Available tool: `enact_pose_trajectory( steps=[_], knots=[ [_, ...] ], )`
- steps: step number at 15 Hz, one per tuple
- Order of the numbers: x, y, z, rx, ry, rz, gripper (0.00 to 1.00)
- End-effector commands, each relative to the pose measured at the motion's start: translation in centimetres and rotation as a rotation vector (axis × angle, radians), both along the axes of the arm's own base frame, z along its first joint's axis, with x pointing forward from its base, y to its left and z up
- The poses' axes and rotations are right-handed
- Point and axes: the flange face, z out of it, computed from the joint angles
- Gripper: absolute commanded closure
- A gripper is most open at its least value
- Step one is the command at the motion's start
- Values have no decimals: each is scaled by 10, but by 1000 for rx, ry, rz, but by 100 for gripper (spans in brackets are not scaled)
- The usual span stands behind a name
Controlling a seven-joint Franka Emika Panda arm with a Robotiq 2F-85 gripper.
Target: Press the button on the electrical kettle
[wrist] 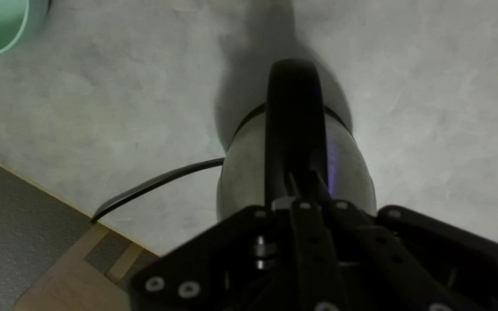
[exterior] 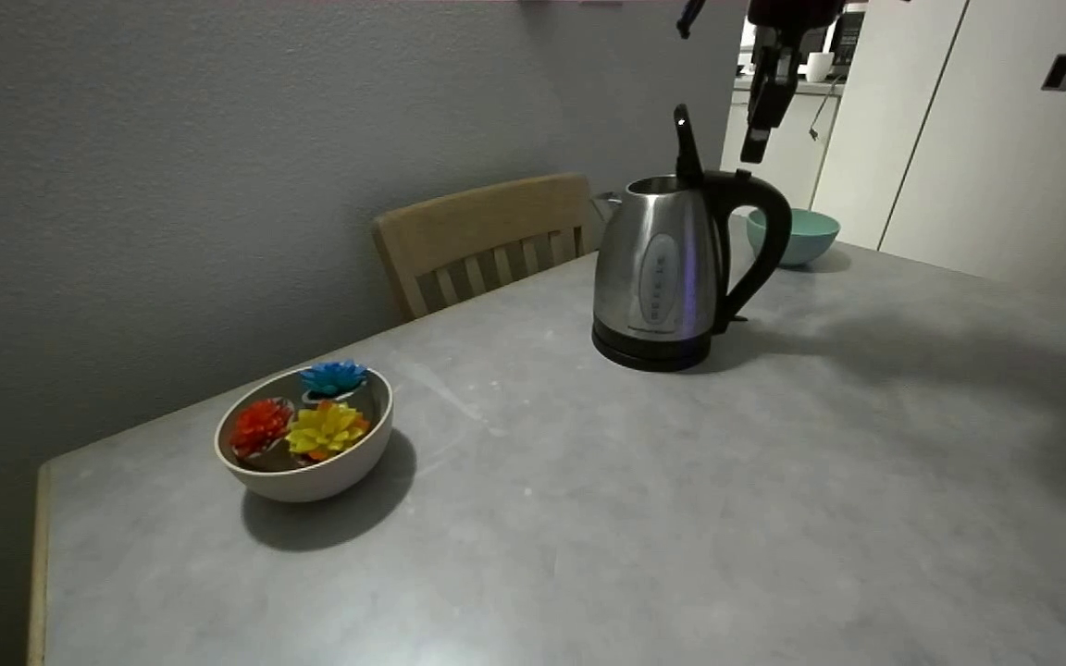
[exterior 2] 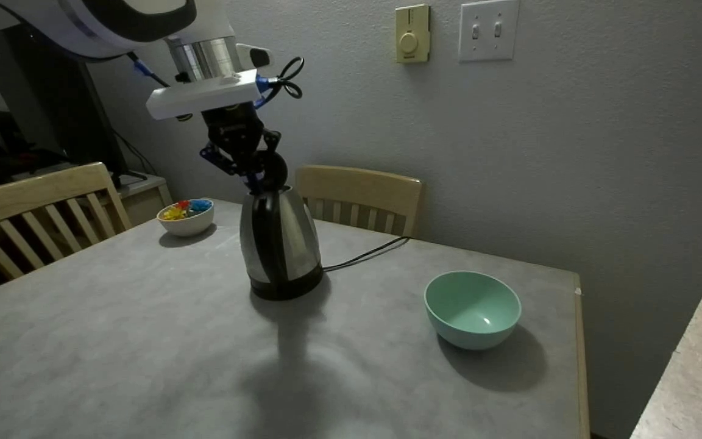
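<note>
In an exterior view, the kettle (exterior: pixel 653 268) is standing on the table (exterior: pixel 533 518) at two o'clock of centre. Your pincer (exterior: pixel 755 155), clenched on nothing, is hovering just above its handle (exterior: pixel 779 224). Drifting toward nine o'clock, you'd be risking the raised lid (exterior: pixel 685 141); pressing off-centre, a slip.

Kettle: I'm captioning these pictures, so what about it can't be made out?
The kettle gauge: marks too small to read in an exterior view.
Inside bottom: hidden by the kettle itself in both exterior views and by the gripper in the wrist view.
Cord, far end: beyond the table edge in an exterior view and wrist view.
</note>
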Motion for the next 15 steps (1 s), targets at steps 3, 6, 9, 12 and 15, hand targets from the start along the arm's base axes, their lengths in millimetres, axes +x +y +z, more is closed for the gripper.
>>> enact_pose_trajectory(
  steps=[3, 6, 9, 12, 15],
  knots=[
    [9, -7, -4, 24, 3, -2, 100],
    [14, -5, -33, 53, 59, -2, 100],
    [20, -2, -42, 62, 80, 6, 100],
    [22, 0, -41, 62, 89, 14, 100],
    [17, 1, -28, 54, 62, 18, 100]
  ],
)
